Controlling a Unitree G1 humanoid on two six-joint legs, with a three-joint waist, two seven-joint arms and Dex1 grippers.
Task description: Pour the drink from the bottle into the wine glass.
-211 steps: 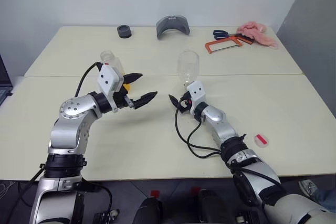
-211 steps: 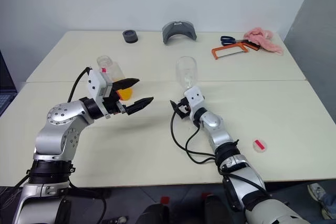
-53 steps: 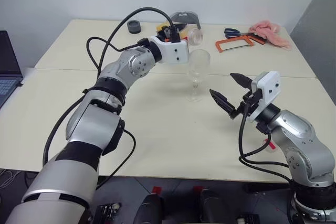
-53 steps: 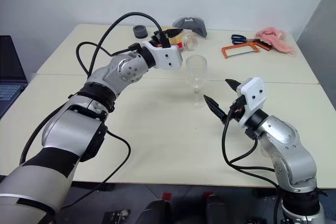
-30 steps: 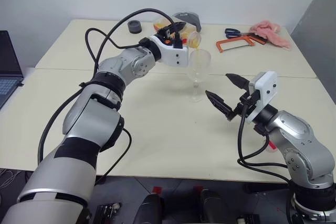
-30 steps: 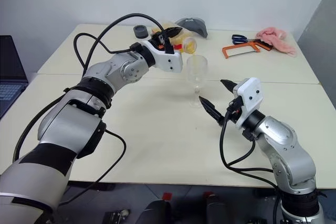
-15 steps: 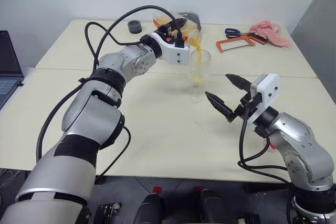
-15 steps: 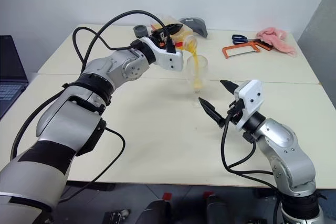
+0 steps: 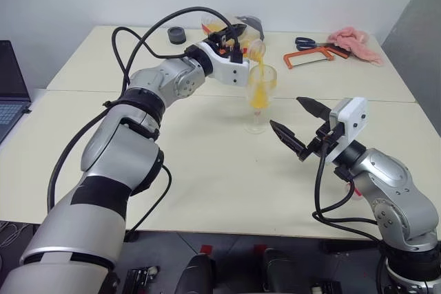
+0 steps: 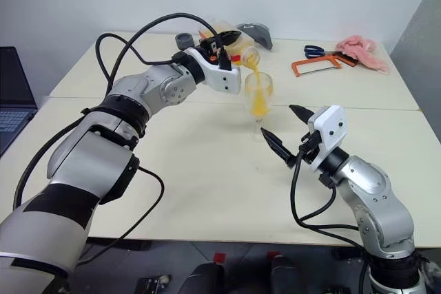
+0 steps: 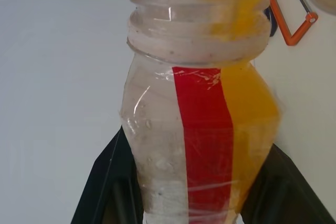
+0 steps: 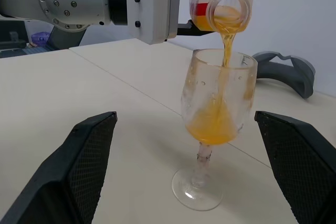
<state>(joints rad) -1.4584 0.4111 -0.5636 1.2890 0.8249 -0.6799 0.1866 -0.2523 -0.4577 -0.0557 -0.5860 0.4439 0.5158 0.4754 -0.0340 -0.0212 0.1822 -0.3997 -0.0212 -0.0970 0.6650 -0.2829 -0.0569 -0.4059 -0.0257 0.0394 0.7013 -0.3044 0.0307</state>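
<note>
My left jaws (image 9: 234,32) clamp the light, squeezable bottle (image 12: 218,7) by its body, tipped above the wine glass (image 12: 212,124) on the tabletop (image 9: 207,163), the drink (image 12: 212,127) streaming in. Right jaws (image 9: 298,126) stand apart beside the fragile, top-heavy glass.

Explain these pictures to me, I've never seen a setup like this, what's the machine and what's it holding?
It is a humanoid robot with two arms. Two pictures come from cameras in its head, looking down over a table; the other two from a camera on each wrist. The left gripper is shut on a small bottle, tipped so that orange drink streams into a wine glass standing on the table. The right gripper waits open beside the glass, holding nothing. At the table's far edge lie scissors, an orange-framed saw and a pink cloth.
</note>
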